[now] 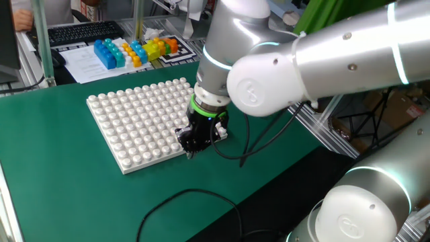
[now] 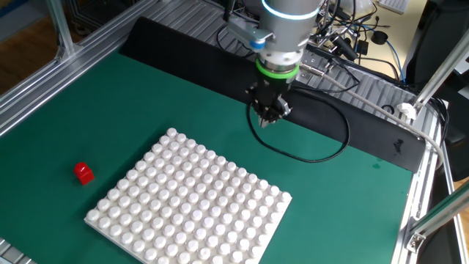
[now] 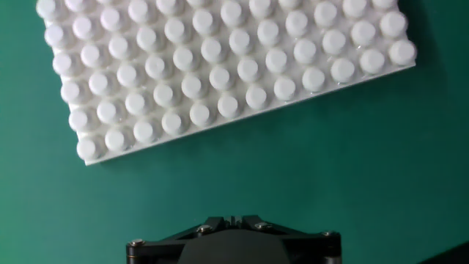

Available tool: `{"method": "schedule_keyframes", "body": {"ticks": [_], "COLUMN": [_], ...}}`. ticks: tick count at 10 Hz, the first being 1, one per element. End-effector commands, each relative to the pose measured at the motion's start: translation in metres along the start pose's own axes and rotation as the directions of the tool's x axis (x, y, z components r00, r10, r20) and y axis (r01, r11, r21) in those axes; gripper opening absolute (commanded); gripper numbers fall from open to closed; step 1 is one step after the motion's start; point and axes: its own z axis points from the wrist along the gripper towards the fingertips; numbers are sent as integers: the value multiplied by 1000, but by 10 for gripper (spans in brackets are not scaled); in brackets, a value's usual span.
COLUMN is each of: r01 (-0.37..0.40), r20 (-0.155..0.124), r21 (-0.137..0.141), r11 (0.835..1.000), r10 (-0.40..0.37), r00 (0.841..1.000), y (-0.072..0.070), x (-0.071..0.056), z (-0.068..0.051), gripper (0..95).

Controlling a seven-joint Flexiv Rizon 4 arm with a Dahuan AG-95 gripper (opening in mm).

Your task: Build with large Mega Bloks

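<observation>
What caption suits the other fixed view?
Shut gripper points down over green mat beyond the white studded baseplate; red brick lies apart.

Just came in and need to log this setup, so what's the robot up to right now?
A single robot arm is working at a green table with a white studded baseplate. Its gripper points straight down, shut and empty, hovering over bare mat beside the baseplate's edge. Nothing is built on the plate yet. One small red block sits alone on the mat off one end of the plate, and a cluster of blue, orange and yellow blocks waits beyond the mat.
</observation>
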Motion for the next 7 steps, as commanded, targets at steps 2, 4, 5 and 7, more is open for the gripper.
{"method": "schedule_keyframes", "body": {"ticks": [2, 4, 5, 7], "r01": [5, 0, 10, 23], "r20": [-5, -4, -6, 1], "r21": [1, -2, -4, -12], "r11": [1000, 1000, 1000, 1000], "r10": [-5, 0, -10, -23], "r00": [1000, 1000, 1000, 1000], "y": [2, 4, 5, 5], "x": [-7, -9, -8, -8], "z": [1, 0, -1, -2], "gripper": [0, 0, 0, 0]}}
